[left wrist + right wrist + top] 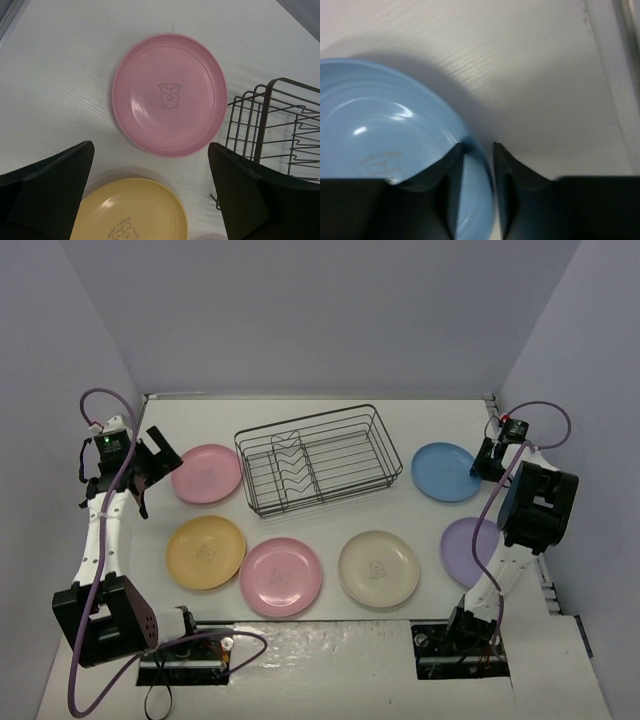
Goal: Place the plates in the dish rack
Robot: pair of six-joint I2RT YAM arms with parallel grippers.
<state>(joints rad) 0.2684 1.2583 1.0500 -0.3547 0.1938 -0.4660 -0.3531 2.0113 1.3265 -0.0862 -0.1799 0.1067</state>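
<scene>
Right wrist: right fingers [432,200] pinch blue plate [380,120]; left wrist: left fingers [45,190] spread, pink plate [169,95] between.

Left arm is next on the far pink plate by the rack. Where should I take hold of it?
Pinch the pink plate by its raised rim, on the edge facing the open left hand, coming in from the left. It lies flat on the table, so only the lip offers a pinch, and the dish rack stands close on its right side.
</scene>
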